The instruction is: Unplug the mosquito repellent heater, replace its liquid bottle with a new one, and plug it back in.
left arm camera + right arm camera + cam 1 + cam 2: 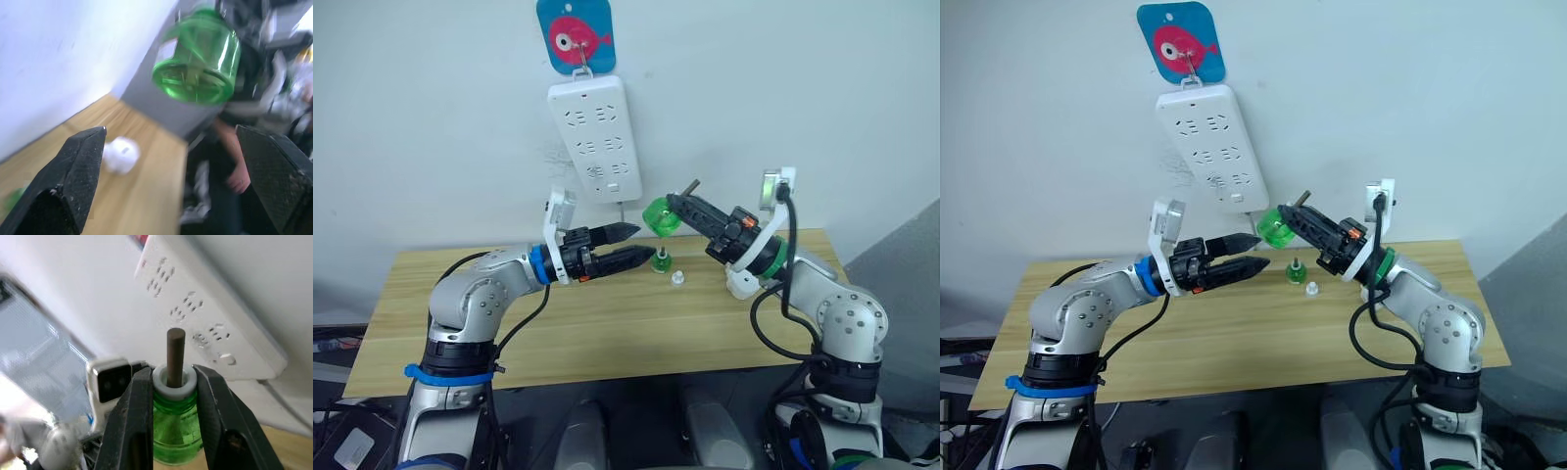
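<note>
Green bottle (198, 61) hangs beyond the parted left tool (171, 181).

Lab: bare wall, wooden table (607, 333)

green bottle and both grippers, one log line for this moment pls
right gripper: shut on green bottle, wick exposed, held above table | left gripper: open, near bottle | white heater: on table | power strip: on wall

Pale, plain wall (431, 117) behind. Light wooden table (607, 333) pushed against it. Blue fish-printed hook plate (576, 34) up high, holding a white power strip (595, 137).
</note>
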`<action>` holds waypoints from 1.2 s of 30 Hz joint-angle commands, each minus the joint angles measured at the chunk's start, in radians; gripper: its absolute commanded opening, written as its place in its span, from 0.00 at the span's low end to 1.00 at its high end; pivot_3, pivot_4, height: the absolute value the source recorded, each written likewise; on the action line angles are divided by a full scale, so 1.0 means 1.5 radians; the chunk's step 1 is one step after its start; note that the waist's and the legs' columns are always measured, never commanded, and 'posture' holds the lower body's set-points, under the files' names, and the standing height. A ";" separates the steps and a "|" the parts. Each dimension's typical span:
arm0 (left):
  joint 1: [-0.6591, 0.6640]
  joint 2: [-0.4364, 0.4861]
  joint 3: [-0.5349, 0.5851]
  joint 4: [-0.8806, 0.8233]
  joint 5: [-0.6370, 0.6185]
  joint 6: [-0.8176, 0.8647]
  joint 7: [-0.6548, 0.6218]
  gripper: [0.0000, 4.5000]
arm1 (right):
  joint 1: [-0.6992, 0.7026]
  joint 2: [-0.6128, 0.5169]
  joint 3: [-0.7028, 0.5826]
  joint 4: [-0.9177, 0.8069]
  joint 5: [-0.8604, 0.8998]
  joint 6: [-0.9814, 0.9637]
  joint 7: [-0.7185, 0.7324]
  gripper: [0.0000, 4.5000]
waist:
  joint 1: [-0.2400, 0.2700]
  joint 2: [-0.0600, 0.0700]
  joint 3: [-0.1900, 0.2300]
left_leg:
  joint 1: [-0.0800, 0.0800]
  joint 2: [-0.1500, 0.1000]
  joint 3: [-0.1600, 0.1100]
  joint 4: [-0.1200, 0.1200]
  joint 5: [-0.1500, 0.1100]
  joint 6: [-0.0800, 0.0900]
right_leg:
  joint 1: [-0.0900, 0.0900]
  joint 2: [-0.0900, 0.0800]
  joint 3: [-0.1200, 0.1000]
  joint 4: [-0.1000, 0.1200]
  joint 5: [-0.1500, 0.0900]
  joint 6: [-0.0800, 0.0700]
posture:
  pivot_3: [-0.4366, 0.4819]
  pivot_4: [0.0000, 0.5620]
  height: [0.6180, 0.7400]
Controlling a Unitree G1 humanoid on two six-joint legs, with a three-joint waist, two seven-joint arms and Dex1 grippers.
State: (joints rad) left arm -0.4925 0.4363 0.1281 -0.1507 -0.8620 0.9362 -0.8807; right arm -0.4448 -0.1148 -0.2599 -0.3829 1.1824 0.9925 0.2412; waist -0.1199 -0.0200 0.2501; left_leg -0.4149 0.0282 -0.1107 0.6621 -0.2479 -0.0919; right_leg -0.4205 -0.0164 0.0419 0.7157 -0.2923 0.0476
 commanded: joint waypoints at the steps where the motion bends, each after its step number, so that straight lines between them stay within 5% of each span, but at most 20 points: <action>1: -0.019 -0.028 0.050 -0.035 -0.105 0.071 0.076 1.00 | 0.013 0.022 -0.024 -0.021 0.157 -0.012 -0.109 0.18 | -0.002 0.001 -0.003 | 0.000 0.000 0.000 0.000 0.000 0.000 | 0.000 0.000 0.000 0.000 0.000 0.000 | 0.29 0.27 0.88; 6: -0.042 -0.065 0.098 -0.024 -0.246 0.144 0.181 1.00 | 0.030 0.039 -0.005 -0.024 0.292 -0.063 -0.219 0.18 | -0.010 0.002 -0.009 | 0.000 0.000 0.000 0.000 -0.001 0.001 | 0.000 0.000 0.000 0.000 0.000 0.000 | 0.28 0.27 0.88; 14: -0.062 -0.116 0.105 -0.012 -0.337 0.134 0.334 1.00 | 0.043 0.021 0.040 -0.031 0.359 -0.128 -0.284 0.18 | -0.015 0.003 -0.013 | 0.000 0.000 0.000 0.000 -0.001 0.001 | 0.000 0.001 0.000 0.000 0.000 0.000 | 0.29 0.27 0.88; 36: -0.064 -0.128 0.084 -0.003 -0.431 0.103 0.440 0.96 | 0.042 -0.014 0.114 -0.051 0.322 -0.204 -0.270 0.18 | -0.013 0.003 -0.017 | 0.000 0.000 0.000 0.000 -0.001 0.001 | 0.000 0.001 0.001 0.000 0.000 0.000 | 0.29 0.28 0.88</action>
State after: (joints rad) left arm -0.5829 0.2394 0.2471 -0.1444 -1.4683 1.1043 -0.2251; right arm -0.3741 -0.1345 -0.0939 -0.4120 1.6614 0.7026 -0.1771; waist -0.1399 -0.0159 0.2250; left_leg -0.4147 0.0277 -0.1101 0.6620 -0.2488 -0.0902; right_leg -0.4203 -0.0148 0.0431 0.7153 -0.2923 0.0476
